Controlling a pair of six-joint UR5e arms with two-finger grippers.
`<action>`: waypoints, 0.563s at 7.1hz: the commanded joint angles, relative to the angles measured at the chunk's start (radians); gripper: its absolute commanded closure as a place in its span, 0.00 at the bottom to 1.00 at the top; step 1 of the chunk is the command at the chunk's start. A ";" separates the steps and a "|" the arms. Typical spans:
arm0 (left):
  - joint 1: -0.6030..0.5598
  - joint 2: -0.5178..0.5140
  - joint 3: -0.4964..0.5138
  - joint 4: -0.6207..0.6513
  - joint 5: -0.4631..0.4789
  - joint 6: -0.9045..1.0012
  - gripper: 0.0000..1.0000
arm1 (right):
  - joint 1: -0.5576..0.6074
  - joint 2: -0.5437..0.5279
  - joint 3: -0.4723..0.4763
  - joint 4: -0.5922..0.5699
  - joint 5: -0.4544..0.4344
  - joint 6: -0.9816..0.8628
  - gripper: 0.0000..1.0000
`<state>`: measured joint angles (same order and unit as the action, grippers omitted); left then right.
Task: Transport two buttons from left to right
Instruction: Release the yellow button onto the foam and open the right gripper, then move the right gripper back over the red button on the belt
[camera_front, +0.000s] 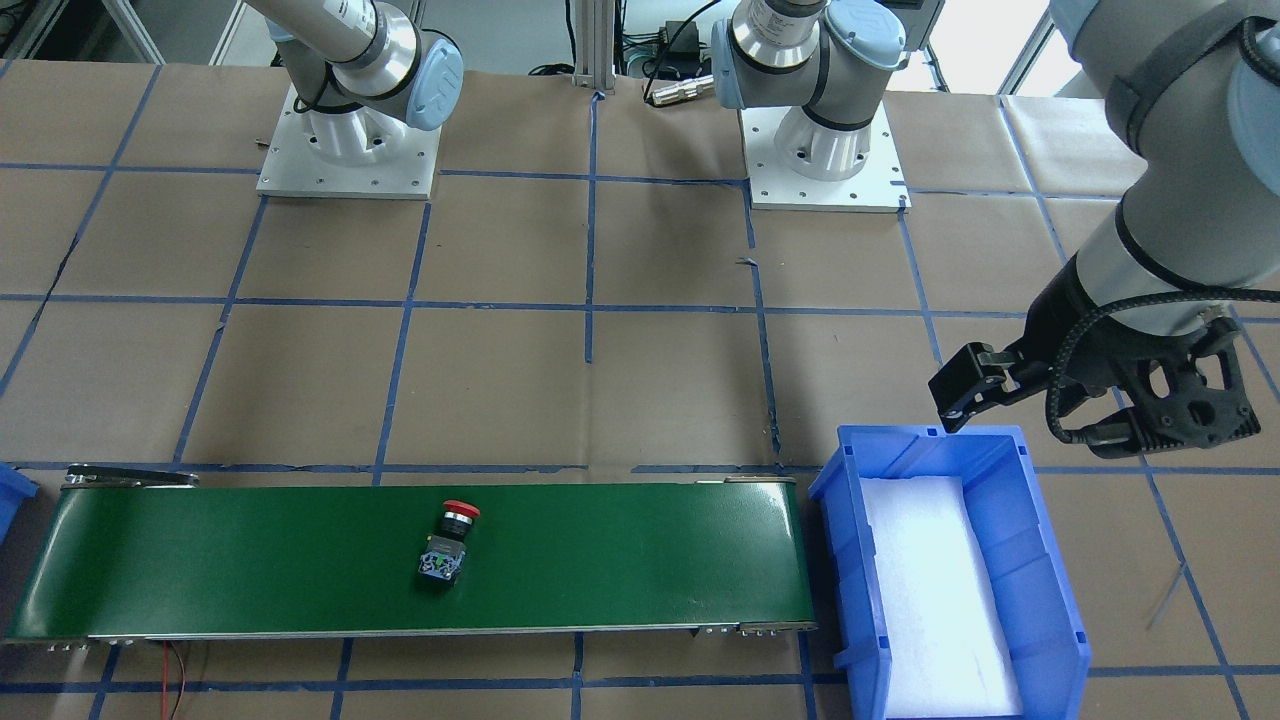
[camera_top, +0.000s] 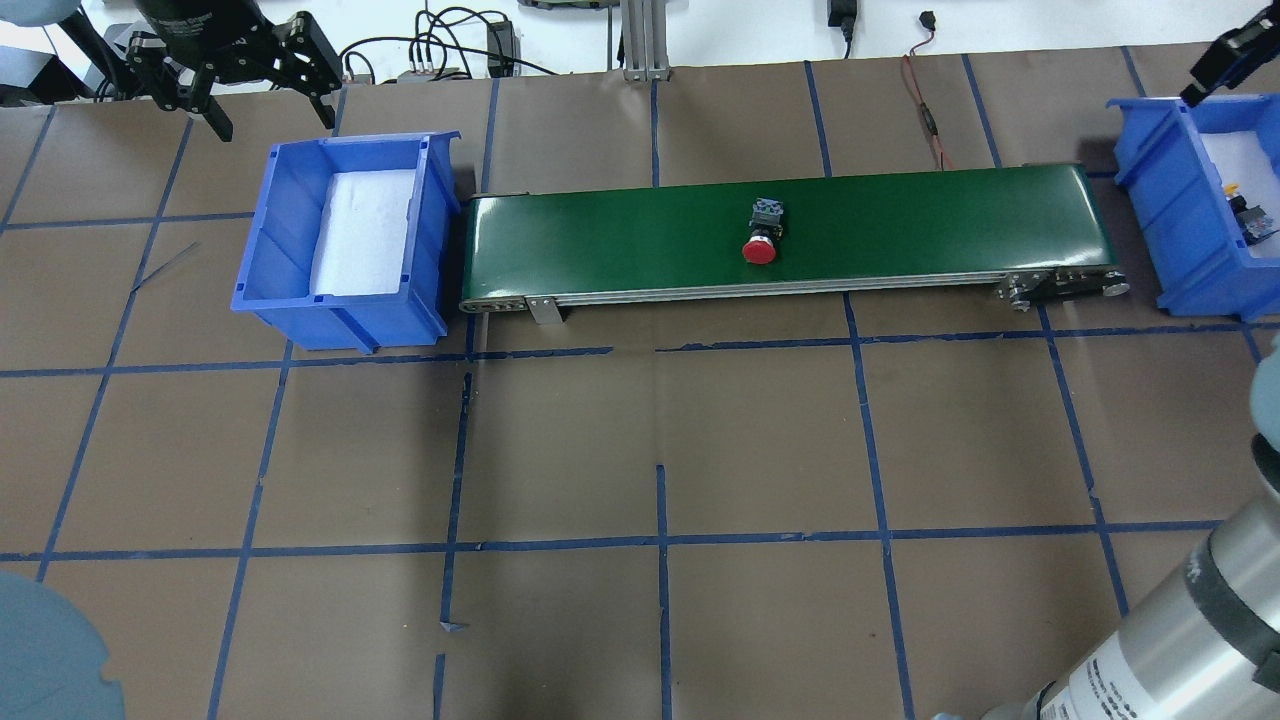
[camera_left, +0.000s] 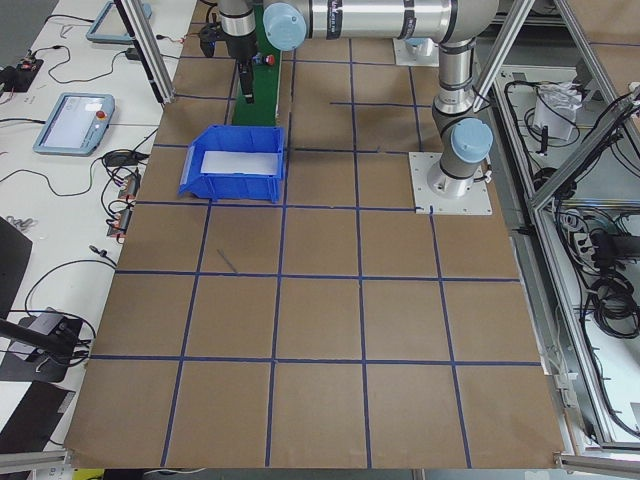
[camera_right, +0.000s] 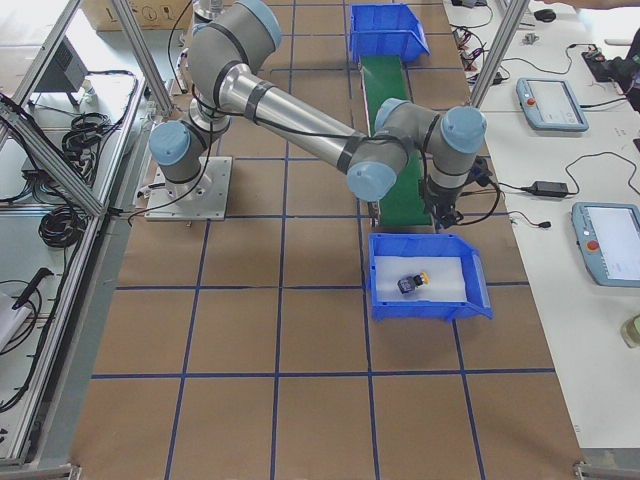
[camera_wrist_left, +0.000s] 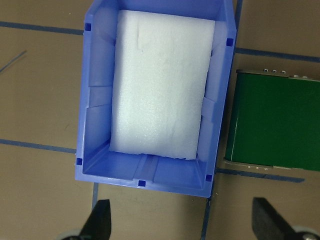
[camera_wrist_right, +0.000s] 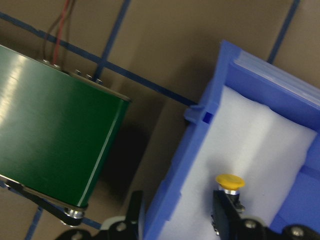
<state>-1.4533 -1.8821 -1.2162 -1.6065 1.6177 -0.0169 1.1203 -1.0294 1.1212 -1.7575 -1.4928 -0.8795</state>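
A: Where to find the red button (camera_front: 455, 540)?

B: On its side on the green belt (camera_front: 250, 570), about mid-length, cap turned toward the robot's bases. Well apart from both bins.

A: And the yellow button (camera_wrist_right: 230, 182)?

B: Down on the white foam inside the right bin (camera_wrist_right: 192, 165).

A: Held by anything?

B: No. Nothing in the right gripper (camera_wrist_right: 177, 212): half open, hanging over the bin's belt-side wall, with one finger just beside the yellow cap. Same for the left gripper (camera_wrist_left: 182, 220): spread, grasping nothing, above the left bin (camera_wrist_left: 95, 125), bare but for its foam.

A: Handling of the red one, at a guess?

B: Probably light, rigid plastic; no give under the pads. Likely slippery on the smooth domed cap, and apt to roll there. Better to pinch across the flat sides of the grey blocky base, or round the black collar. Loose on a glossy belt, so prone to skid if nudged. Best to come straight down and close squarely.
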 joint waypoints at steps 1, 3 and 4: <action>0.001 0.012 -0.003 -0.009 0.004 0.000 0.00 | 0.116 -0.032 0.069 -0.003 0.046 0.220 0.40; 0.008 0.008 0.001 -0.009 0.005 0.000 0.00 | 0.189 -0.058 0.150 -0.022 0.058 0.441 0.30; 0.010 0.014 0.001 -0.010 0.005 0.000 0.00 | 0.234 -0.057 0.163 -0.020 0.058 0.558 0.25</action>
<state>-1.4473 -1.8730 -1.2181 -1.6160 1.6227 -0.0169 1.3024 -1.0825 1.2573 -1.7750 -1.4373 -0.4592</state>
